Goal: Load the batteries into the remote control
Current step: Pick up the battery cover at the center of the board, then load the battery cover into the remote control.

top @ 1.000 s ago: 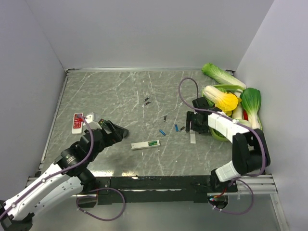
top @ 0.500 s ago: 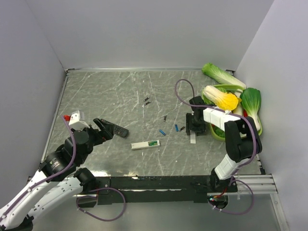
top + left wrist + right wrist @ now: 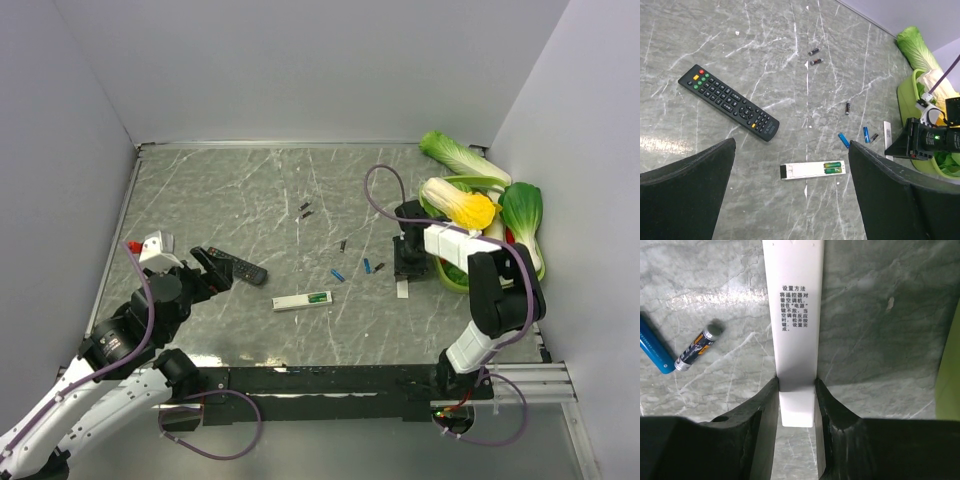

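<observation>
White cover (image 3: pixel 795 330) lies pinched between downturned right jaws.

Marble table (image 3: pixel 230 190): black remote (image 3: pixel 237 265), white remote (image 3: pixel 302 300), scattered batteries (image 3: pixel 338 274)

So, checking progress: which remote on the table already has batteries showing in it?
The white remote lying near the middle: its open compartment shows green batteries. The black remote lies buttons up, showing none.

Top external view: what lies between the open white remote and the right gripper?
Two blue batteries and one black battery, lying loose; the left wrist view shows them best. The right gripper pinches a white strip.
</observation>
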Motion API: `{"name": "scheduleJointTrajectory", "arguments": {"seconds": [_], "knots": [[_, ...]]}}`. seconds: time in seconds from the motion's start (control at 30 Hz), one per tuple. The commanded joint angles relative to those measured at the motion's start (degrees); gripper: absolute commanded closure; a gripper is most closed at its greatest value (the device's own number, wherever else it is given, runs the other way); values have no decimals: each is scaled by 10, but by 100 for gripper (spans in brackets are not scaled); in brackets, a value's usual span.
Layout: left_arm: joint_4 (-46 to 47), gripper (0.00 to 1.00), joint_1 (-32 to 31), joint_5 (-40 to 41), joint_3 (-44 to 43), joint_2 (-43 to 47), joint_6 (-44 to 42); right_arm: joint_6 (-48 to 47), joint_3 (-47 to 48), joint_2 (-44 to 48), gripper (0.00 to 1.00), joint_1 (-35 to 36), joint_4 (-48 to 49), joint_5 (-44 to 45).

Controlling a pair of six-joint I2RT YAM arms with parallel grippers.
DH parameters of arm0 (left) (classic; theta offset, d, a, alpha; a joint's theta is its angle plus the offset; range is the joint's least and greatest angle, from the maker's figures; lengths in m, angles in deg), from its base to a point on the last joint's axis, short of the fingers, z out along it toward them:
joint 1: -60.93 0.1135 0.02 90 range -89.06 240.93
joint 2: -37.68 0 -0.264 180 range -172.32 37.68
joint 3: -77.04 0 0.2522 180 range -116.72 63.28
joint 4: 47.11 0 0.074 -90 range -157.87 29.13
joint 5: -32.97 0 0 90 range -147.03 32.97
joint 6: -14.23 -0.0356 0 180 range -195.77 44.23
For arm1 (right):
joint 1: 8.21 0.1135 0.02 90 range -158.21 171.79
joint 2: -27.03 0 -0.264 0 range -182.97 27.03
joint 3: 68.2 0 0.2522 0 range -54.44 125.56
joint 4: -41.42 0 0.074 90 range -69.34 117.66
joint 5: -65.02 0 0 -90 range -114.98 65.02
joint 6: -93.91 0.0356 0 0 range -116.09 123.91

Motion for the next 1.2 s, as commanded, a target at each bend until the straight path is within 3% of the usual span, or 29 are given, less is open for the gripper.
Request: {"name": "scheduleJointTrajectory", "arguments": {"seconds": [0.0, 0.2, 0.43, 0.6, 0.77, 1.17], "knots": [[-2, 1, 2, 16, -15, 4, -22, -13, -19, 50, 86, 1, 16, 9], [-9, 1, 2, 37, -25, -5, -29, -52, -26, 127, 87, 31, 16, 27], [-3, 1, 2, 61, -30, 7, -42, -174, 3, 176, 87, 179, 27, 60], [-10, 1, 2, 82, -37, 13, -43, -274, 38, 152, 87, 275, 34, 54], [-20, 1, 2, 109, -37, 44, -32, -360, 66, 118, 85, 347, 24, -48], [-41, 1, 2, 166, -29, 139, 4, -512, 173, -8, 82, 433, -46, -121]]}}
